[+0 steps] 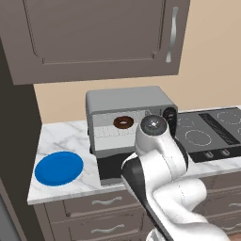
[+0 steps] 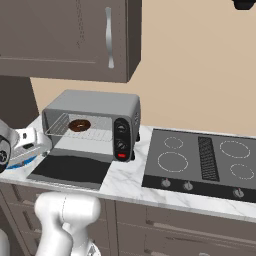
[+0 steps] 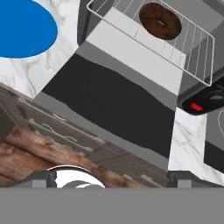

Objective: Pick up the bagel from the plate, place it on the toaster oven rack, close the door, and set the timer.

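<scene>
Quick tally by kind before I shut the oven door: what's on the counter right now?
Bagel: 1, on the toaster oven rack
Plate: 1, blue, bare
Toaster oven: 1, its door folded down open
Cooktop: 1, four rings
Total: 4

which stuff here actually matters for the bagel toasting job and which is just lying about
Part of the job: bagel on the toaster oven rack; open door lying flat; blue plate; oven knobs.

Just about: stovetop, wall cabinet, drawers.
</scene>
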Tool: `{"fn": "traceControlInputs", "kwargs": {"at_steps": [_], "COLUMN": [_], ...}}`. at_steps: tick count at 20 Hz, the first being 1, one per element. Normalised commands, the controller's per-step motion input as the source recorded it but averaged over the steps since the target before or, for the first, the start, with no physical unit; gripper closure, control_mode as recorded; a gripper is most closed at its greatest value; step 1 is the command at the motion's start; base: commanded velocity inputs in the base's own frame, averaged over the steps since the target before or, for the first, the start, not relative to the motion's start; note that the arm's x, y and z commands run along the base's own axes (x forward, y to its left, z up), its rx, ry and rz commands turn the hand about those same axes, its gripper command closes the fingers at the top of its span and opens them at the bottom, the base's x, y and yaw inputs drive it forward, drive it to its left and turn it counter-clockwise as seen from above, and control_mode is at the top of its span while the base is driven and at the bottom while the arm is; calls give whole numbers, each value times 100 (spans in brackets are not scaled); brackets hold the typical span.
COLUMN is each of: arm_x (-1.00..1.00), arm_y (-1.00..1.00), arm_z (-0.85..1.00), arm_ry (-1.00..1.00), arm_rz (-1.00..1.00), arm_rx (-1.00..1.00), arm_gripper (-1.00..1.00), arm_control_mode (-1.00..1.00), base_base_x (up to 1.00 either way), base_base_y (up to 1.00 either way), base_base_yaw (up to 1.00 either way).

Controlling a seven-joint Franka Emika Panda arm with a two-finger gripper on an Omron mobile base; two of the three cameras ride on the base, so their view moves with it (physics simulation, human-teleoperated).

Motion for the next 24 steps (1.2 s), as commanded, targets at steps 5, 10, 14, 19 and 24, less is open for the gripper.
{"fn": "traceControlInputs", "kwargs": {"at_steps": [5, 10, 14, 19, 24], "arm_x": [-42, -24, 0, 13, 1], "arm_y": [20, 0, 0, 12, 20], "arm_z": [-5, -19, -33, -45, -38], "arm_ry": [0, -2, -8, -9, -11], "arm_rz": [6, 5, 1, 2, 3], "arm_rx": [-14, -9, -8, -16, -20], "arm_gripper": [-100, -100, -100, -100, -100], "arm_control_mode": [-100, -100, -100, -100, -100], "base_base_x": [0, 0, 0, 0, 0], "base_base_y": [0, 0, 0, 0, 0], "base_base_yaw": [0, 0, 0, 0, 0]}}
